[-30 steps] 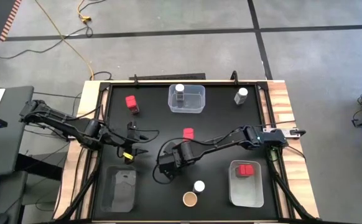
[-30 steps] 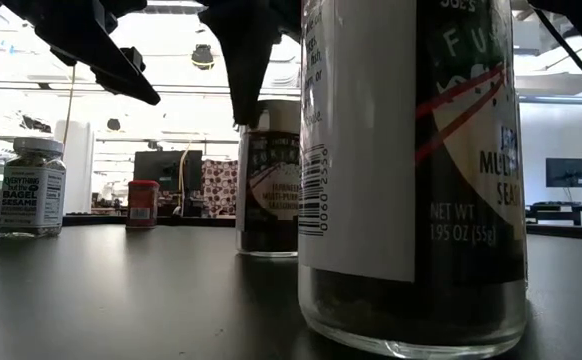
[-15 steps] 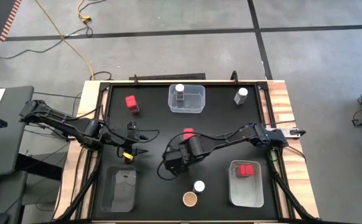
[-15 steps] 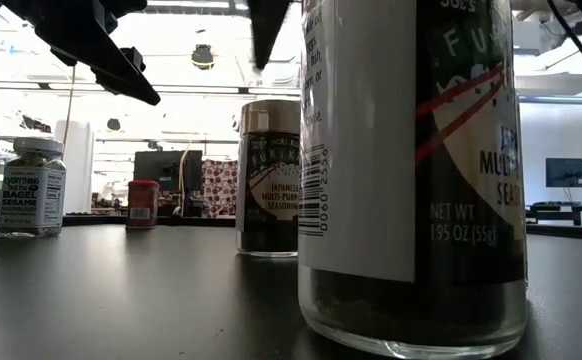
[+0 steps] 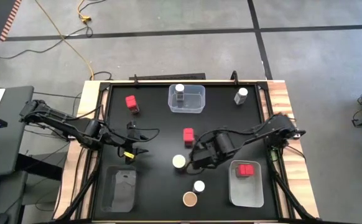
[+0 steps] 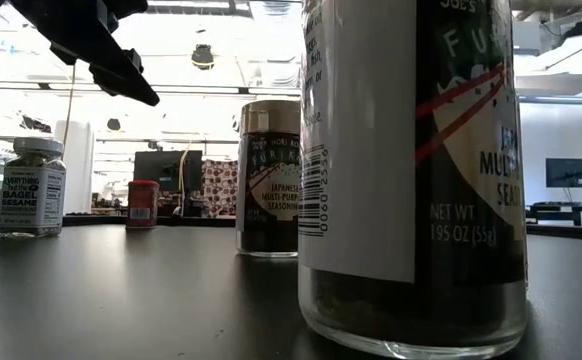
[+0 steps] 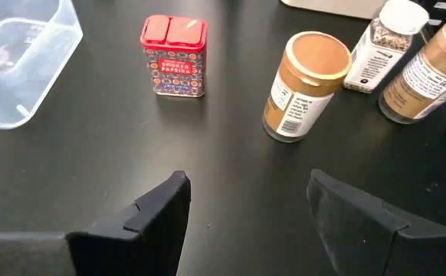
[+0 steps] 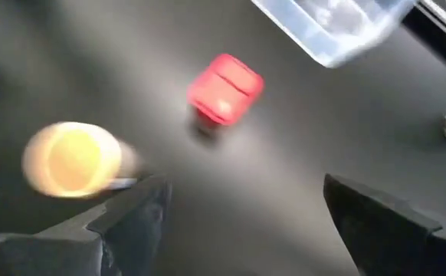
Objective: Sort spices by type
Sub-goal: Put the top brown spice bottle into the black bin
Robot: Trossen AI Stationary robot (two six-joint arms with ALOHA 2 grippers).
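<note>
The spices stand about the black table. A tan-lidded jar (image 5: pixel 179 161) stands upright at the middle, with a red box (image 5: pixel 188 134) just beyond it. A white-lidded jar (image 5: pixel 199 186) and a second tan-lidded jar (image 5: pixel 190 198) stand near the front edge. My right gripper (image 5: pixel 195 158) hovers open just right of the middle jar (image 8: pixel 73 159) and holds nothing. My left gripper (image 5: pixel 134 142) waits open at the left, above bare table (image 7: pixel 246 207). Its wrist view shows the red box (image 7: pixel 174 55) and the middle jar (image 7: pixel 307 84) ahead of it.
A far clear bin (image 5: pixel 196 107) holds a white-lidded jar (image 5: pixel 180 89). The near right bin (image 5: pixel 246 193) holds red boxes (image 5: pixel 247 169). A near left bin (image 5: pixel 119 190) holds no spices. A red box (image 5: pixel 131 102) stands far left and a white-lidded jar (image 5: pixel 241 95) far right.
My right gripper has risen and drawn back toward the table's right edge, staying open. It has uncovered the tan-lidded jar, which stands still at the middle of the table. Its finger has left the low view.
</note>
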